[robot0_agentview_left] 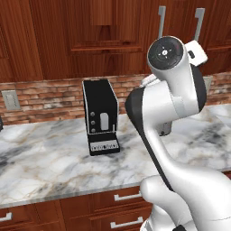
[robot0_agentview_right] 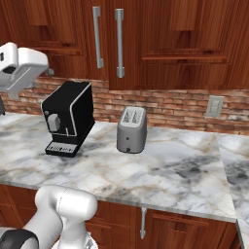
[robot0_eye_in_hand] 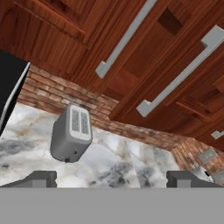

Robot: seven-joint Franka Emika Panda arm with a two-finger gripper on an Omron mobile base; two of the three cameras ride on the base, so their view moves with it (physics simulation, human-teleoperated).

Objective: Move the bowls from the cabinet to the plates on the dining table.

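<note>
**Kitchen counter, wall cabinet closed, gripper raised**

Left base view: white robot arm with dark joints point(robot0_agentview_left: 176, 135) fills the right half of the frame. Black box-shaped coffee machine point(robot0_agentview_left: 101, 116) stands at centre on the grey-white marble counter with drawers point(robot0_agentview_left: 45, 158). Red brick backsplash point(robot0_agentview_left: 49, 92) behind it. Dark red-brown wooden wall cabinet point(robot0_agentview_left: 90, 31) spans the top, doors shut; two long silver bar handles point(robot0_agentview_left: 161, 22) at upper right.

Right base view: the same cabinet across the top, handles at upper left-centre. Coffee machine at left; silver two-slot toaster point(robot0_agentview_right: 132, 129) at centre, well apart from it.

Hand view: two-finger gripper point(robot0_eye_in_hand: 111, 178) at bottom, fingertips point(robot0_eye_in_hand: 41, 178) set wide apart, nothing between them. Toaster at centre left; cabinet doors and handles run diagonally across the upper frame, closed. Bowls not visible; cabinet interior hidden.
</note>
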